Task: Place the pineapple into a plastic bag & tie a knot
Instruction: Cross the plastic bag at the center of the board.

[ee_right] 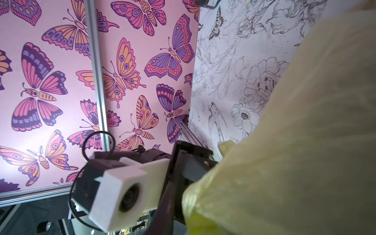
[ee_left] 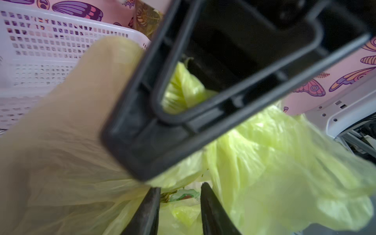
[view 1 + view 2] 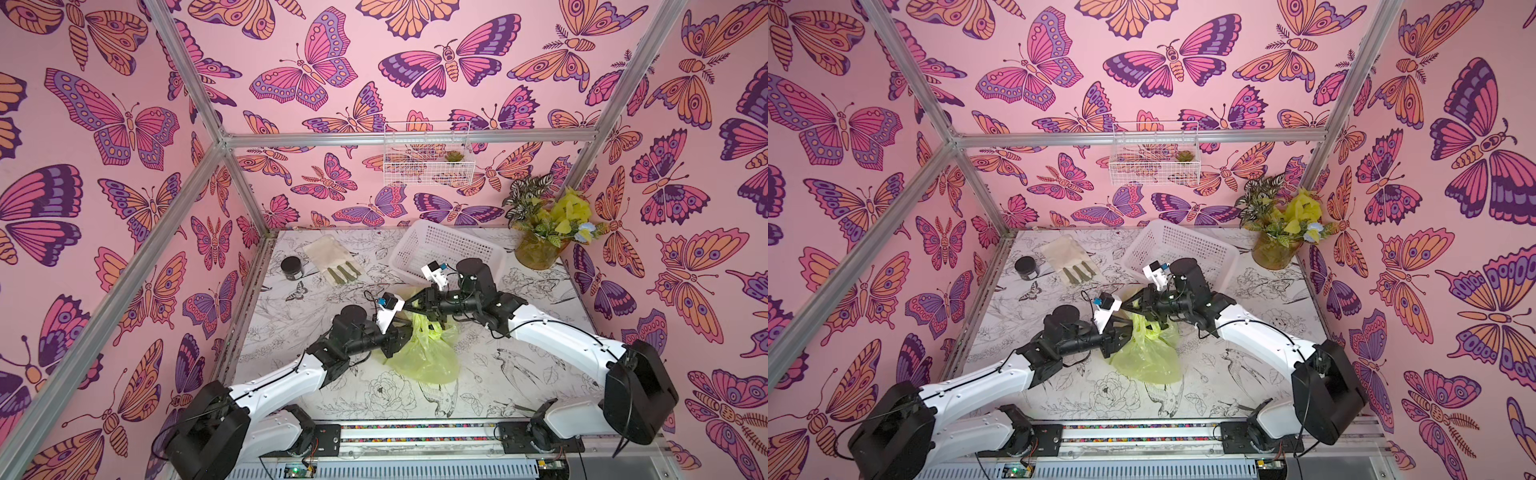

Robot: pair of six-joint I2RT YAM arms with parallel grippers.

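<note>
The left gripper, fingers parted, meets the right gripper over the plastic bag. The right gripper's own grip cannot be told.

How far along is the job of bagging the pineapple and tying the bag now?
Looks done: the plastic bag bulges on the table, though the pineapple itself cannot be seen. In hand: the left gripper, jaws apart, and the right gripper are both at the bag's bunched top. Still to do: no finished knot shows, so tying remains.
</note>
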